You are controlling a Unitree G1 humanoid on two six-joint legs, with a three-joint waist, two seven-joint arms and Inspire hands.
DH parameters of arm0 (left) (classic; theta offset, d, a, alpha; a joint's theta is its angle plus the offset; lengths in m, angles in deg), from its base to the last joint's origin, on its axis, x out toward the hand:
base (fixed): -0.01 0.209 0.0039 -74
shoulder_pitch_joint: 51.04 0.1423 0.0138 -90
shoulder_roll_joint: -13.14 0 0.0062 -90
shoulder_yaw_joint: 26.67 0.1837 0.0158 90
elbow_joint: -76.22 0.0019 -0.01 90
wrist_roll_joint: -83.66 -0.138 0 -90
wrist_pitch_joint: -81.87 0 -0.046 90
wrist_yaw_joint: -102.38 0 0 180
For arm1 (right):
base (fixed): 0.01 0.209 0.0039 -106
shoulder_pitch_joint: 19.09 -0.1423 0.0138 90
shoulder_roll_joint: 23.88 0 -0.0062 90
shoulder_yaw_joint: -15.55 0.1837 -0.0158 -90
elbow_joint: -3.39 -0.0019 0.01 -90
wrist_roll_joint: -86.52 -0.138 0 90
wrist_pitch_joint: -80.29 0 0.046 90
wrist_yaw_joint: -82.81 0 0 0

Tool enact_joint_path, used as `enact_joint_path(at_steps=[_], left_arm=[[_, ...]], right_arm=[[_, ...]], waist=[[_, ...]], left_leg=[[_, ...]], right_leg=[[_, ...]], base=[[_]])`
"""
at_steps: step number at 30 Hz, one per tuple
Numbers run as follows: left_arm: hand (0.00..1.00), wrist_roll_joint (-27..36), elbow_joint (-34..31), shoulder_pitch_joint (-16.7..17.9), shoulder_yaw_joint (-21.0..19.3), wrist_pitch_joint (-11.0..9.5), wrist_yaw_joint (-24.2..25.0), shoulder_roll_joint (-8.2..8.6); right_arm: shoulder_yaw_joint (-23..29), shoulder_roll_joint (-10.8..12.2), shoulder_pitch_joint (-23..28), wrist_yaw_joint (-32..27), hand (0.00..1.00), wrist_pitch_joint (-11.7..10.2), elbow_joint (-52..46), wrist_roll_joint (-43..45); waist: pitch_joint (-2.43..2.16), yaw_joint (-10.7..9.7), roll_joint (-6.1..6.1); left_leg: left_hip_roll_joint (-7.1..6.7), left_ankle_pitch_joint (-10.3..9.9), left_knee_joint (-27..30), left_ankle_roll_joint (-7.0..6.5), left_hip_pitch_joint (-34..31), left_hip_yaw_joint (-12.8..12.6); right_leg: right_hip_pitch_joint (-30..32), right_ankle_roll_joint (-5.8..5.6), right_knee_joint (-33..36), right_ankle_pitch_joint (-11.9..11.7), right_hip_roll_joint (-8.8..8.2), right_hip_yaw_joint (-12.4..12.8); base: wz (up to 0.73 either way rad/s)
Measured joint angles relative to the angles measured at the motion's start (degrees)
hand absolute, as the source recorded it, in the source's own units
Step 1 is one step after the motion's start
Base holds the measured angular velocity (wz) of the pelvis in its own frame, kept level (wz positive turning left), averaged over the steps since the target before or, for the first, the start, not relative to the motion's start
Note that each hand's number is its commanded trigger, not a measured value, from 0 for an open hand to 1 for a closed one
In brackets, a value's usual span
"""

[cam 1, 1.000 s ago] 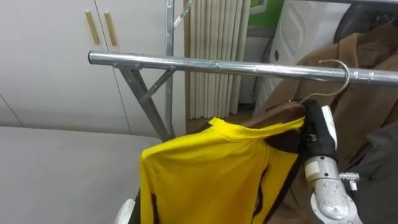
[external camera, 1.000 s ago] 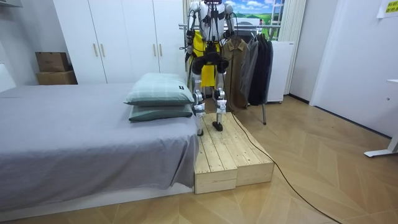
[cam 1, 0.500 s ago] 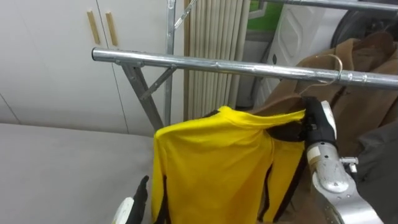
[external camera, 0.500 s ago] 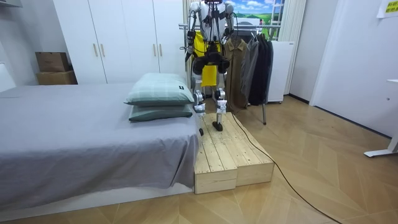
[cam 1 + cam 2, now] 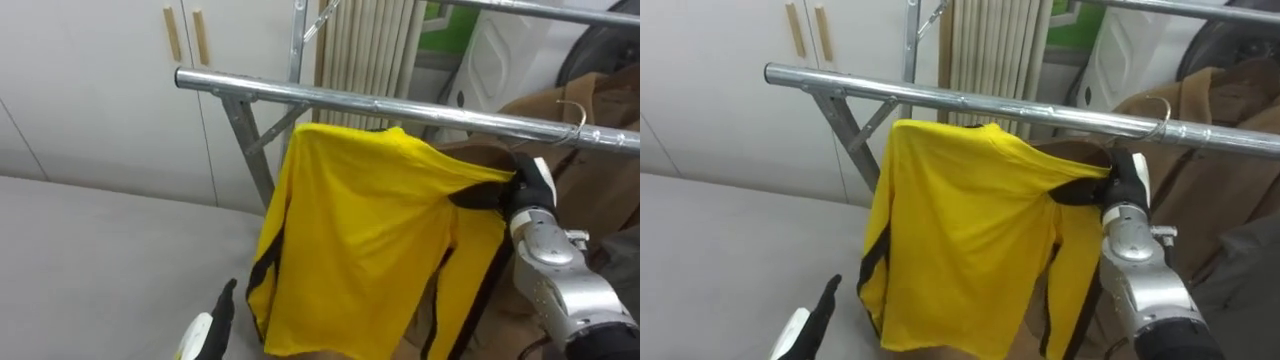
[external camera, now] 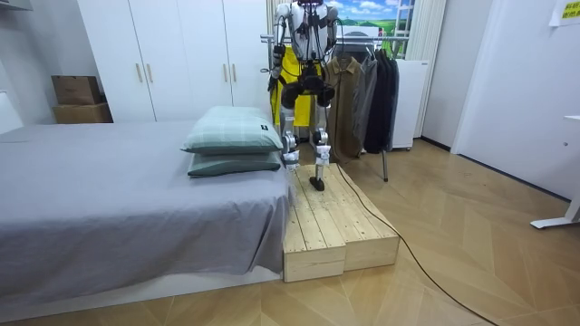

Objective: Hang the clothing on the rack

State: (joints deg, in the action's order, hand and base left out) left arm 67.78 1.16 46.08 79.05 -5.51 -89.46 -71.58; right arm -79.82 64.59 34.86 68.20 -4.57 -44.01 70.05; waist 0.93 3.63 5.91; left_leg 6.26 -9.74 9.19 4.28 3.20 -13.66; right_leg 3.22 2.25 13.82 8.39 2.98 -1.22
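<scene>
Left eye view: right hand (image 5: 530, 190), fingers closed on the shoulder of a yellow black-trimmed shirt (image 5: 370, 230), holds it just below a silver metal rail (image 5: 330, 97); left hand (image 5: 200, 335) hovers open below; next, probably hooking it on and releasing.

My right hand (image 5: 528, 190) is raised just under the shiny metal rail (image 5: 400, 108), fingers curled on the yellow long-sleeved shirt's (image 5: 370, 230) shoulder. My left hand (image 5: 200, 335) hangs well below the rail, fingers straight.
</scene>
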Motion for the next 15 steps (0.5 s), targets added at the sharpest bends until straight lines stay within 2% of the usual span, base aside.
enact_joint_path(at_steps=[9, 15], left_arm=[[0.00, -0.60, 0.02, 0.48, -0.27, 0.02, 1.51, -0.31], [0.00, -1.66, 0.01, 0.35, -0.38, 0.02, 1.59, -0.38]], right_arm=[[0.00, -2.17, -3.23, 3.49, 1.00, 0.01, 6.71, -2.43], [0.00, -3.15, -3.78, 4.88, 1.00, -0.20, 10.43, -3.51]], waist=[[0.44, 0.36, 0.91], [0.45, 0.76, 1.18]], left_leg=[[-0.02, 0.01, -0.01, 0.03, -0.60, 1.52], [-0.22, 0.01, 0.07, 0.03, -0.38, 2.08]], right_leg=[[-0.01, 0.00, -0.39, 0.00, -0.12, -1.00], [-0.56, 0.03, -1.16, -0.02, -0.39, -1.75]], base=[[0.05], [0.04]])
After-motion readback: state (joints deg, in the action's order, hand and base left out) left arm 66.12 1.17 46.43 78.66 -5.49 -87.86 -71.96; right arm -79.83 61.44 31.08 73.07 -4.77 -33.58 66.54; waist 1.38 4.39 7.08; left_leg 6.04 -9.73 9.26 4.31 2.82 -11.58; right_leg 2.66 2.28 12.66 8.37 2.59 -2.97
